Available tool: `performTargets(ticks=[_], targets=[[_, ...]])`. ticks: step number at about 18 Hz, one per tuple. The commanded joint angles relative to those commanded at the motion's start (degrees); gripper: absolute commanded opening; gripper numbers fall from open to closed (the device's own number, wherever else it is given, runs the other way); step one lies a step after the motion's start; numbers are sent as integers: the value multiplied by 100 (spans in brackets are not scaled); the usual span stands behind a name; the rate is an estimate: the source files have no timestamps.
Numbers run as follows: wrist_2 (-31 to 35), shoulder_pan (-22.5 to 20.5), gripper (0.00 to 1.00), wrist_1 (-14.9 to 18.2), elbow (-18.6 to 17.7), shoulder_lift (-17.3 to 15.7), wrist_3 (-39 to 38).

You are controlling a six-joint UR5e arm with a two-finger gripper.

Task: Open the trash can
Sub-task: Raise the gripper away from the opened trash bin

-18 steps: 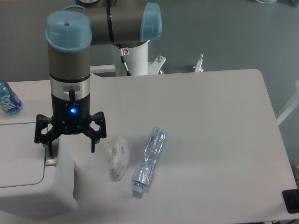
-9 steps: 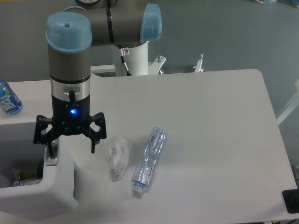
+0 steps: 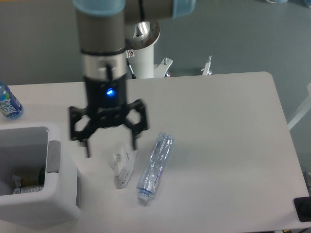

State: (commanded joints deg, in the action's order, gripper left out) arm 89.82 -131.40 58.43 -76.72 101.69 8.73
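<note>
Trash can (image 3: 34, 206): white, boxy, rounded corners, at the near left corner of the table (image 3: 218, 145), partly cut off by the left edge; top open, interior visible with some dark and pale items at the bottom, too small to identify; grey tab (image 3: 53, 156) on its right rim. Gripper (image 3: 111, 148): black, two fingers spread wide, holding nothing, blue light lit on its body; it hangs to the right of the trash can and apart from it, its left finger near the tab but not touching. Crumpled white wrapper (image 3: 122, 165): lies on the table well below the right finger, not touching it; faint marks on it, not readable. Clear plastic bottle (image 3: 154, 167): empty, lying on its side just right of the wrapper, cap end toward the near edge; no legible label. Blue bottle (image 3: 7, 102): at the far left edge of the table, beyond the trash can, partly cropped; blue label with white lettering, not readable. Arm base (image 3: 143, 58): white pedestal at the far edge of the table, behind the gripper.
</note>
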Motion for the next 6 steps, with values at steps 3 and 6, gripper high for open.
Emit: performTargets(ticks=[3,6], targets=[[176,-210,100,536,-255,-219,1337],[212,-518,100,888,-370,-369,2148]])
